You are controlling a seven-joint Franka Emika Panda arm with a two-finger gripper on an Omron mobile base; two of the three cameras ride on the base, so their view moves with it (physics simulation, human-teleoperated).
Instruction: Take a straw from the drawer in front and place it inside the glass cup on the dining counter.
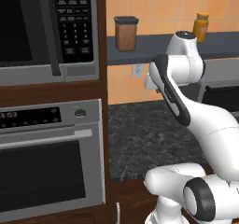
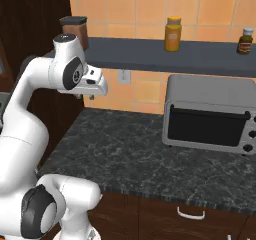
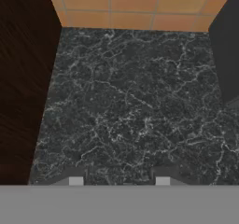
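**One arm folded high over dark counter, jaws apart, nothing held**

One white arm [image 2: 30,134] rises from lower left of the right base view, elbow bent, wrist doubling back toward frame's upper left. In the left base view it climbs from lower right, hand end near center top. Gripper [image 3: 119,181] looks down on the granite counter [image 3: 135,106]; its two tips [image 3: 76,181] sit at the bottom of the hand view w/ a clear gap between them, nothing in the gap, hanging above bare stone.

Drawer [image 2: 190,219]: dark wood front at bottom of right base view, below counter edge, curved silver handle [image 2: 191,214], closed. Contents can't be seen.

Containers on the shelf [image 2: 200,59], upper part of frame: brown jar [image 2: 75,31] w/ dark lid at upper left, behind the arm's wrist; yellow jar [image 2: 173,34] center top; small dark bottle [image 2: 245,40] at right edge. Fill levels unclear.

Toaster oven [image 2: 210,114] stands on counter at right, door shut. In the left base view, microwave [image 1: 46,29] upper left, wall oven [image 1: 49,162] lower left, both shut.
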